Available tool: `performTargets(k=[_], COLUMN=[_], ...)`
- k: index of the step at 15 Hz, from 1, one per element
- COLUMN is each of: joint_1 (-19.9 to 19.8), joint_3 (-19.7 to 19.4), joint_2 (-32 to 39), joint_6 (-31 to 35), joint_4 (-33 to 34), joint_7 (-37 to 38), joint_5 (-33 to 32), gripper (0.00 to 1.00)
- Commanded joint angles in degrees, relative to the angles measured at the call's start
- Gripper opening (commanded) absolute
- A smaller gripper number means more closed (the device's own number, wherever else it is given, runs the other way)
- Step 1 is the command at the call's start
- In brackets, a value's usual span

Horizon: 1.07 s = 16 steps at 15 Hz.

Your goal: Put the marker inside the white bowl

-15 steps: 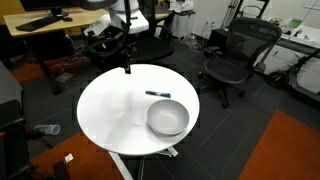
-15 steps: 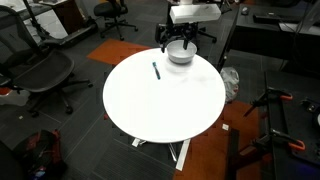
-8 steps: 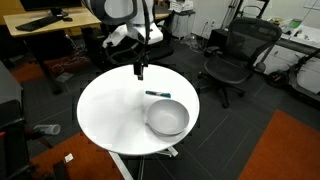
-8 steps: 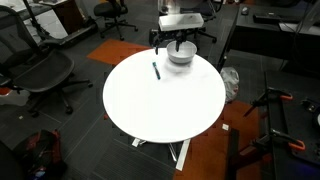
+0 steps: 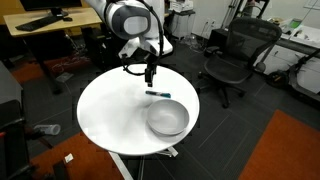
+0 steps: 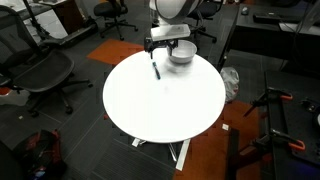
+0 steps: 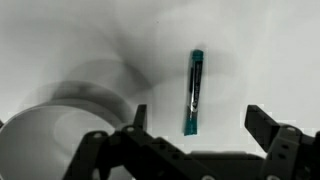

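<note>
Now, marker (image 7: 194,92): lying flat on the table, outside the bowl, running from 12 to 6 o'clock in the wrist view.
White bowl (image 5: 168,130): upright on the table, near the marker at its 5 o'clock in an exterior view, not touching it.
Jaws: spread apart, at 3 and 9 o'clock of the marker's lower end in the wrist view, holding nothing.
Gripper (image 5: 150,78): hangs well above the marker.
Table (image 5: 105,115): round, white.
</note>
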Motion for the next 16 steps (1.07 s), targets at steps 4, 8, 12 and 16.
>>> performTargets(k=[4, 8, 12, 16], joint_1=[0.1, -0.3, -0.6, -0.9], joint_3=[-0.6, -0.4, -0.4, -0.4], joint_2=[7.0, 9.9, 12.5, 15.1], joint_6=[-0.2, -0.7, -0.8, -1.2], joint_4=[8.2, 11.2, 13.7, 16.2], joint_7=[-0.7, -1.0, -1.4, -1.5], joint_5=[1.1, 1.5, 1.6, 1.6], gripper=[1.0, 1.0, 1.0, 1.0])
